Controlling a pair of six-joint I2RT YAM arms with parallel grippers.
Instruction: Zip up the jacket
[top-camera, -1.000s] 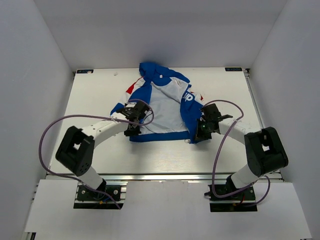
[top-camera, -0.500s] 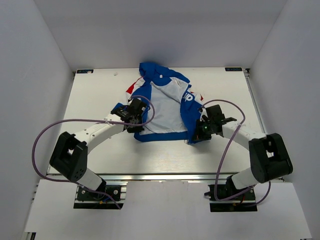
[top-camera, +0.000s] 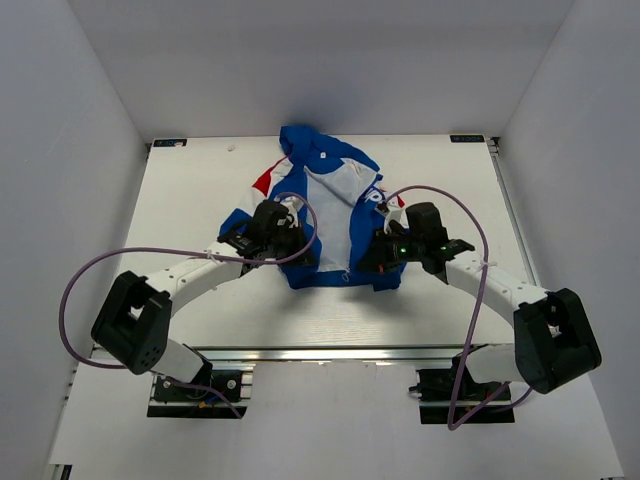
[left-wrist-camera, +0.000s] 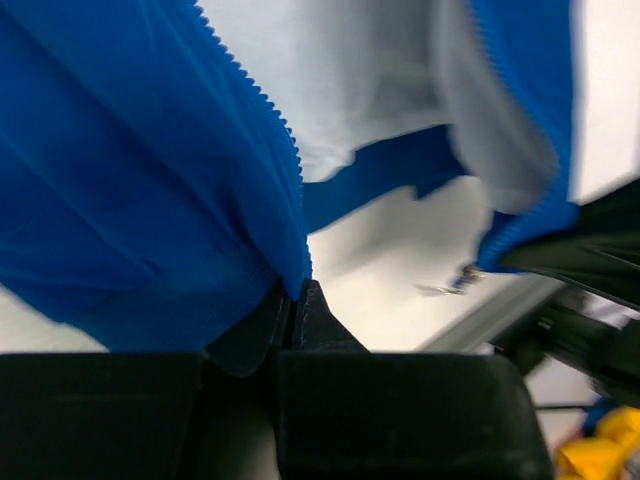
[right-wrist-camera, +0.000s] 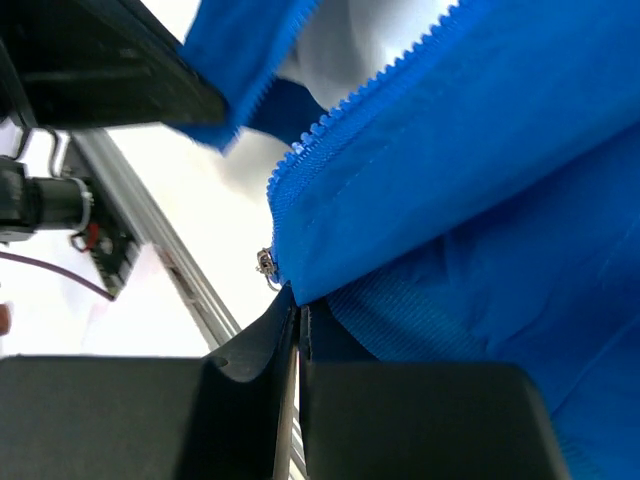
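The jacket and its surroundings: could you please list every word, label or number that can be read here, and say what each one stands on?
White lettering on the jacket, on its blue front panel: folded and too small to read.
Dark tabs at the far corners of the table: too small to tell whether they bear text.
Left wrist and right wrist views: no text.

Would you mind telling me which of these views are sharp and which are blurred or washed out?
Top external: sharp, evenly lit, soft shadow behind the jacket. Left wrist: near zipper edge sharp, far flap smeared. Right wrist: zipper teeth crisp, table beyond washed out.
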